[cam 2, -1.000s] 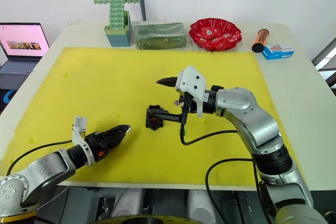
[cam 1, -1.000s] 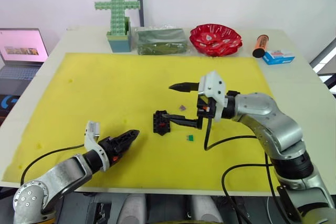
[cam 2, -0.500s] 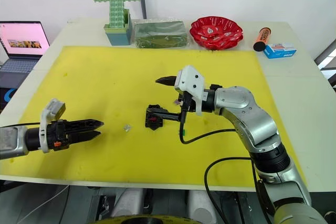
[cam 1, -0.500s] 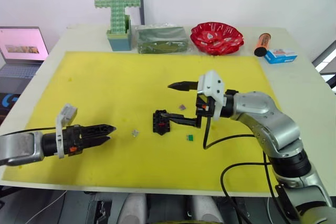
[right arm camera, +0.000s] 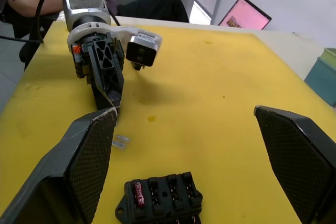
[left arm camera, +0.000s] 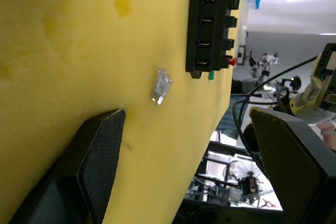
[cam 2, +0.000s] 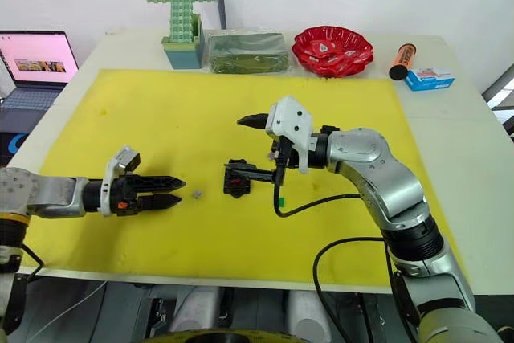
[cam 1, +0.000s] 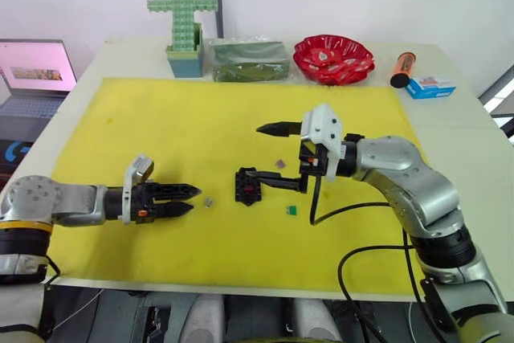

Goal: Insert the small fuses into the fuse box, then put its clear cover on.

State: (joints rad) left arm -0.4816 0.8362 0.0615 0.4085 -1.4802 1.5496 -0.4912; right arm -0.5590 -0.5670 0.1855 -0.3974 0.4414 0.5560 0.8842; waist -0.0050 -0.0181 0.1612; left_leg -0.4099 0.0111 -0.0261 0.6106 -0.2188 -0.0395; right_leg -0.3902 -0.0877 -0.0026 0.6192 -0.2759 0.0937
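Observation:
The black fuse box [cam 1: 246, 187] lies mid-mat with a red fuse [right arm camera: 138, 192] seated in one end slot. A grey-white fuse [cam 1: 208, 202] lies on the mat just left of the box. My left gripper [cam 1: 191, 198] is open, low over the mat, its tips a short way left of that fuse [left arm camera: 161, 85]. A green fuse [cam 1: 292, 210] and a purple fuse [cam 1: 279, 164] lie right of the box. My right gripper [cam 1: 257, 153] is wide open, holding nothing, its lower finger reaching over the box. The clear cover is out of view.
The yellow mat [cam 1: 161, 134] covers most of the table. Along the back edge stand a green cross block [cam 1: 183, 26], a green packet [cam 1: 247, 60], a red bowl [cam 1: 332, 58], an orange tube [cam 1: 400, 68] and a blue-and-white carton [cam 1: 427, 86]. A laptop [cam 1: 36, 70] sits far left.
My left gripper pulled back to the left, leaving the grey-white fuse on the mat, then came forward again, open, close to it. The right arm has held still.

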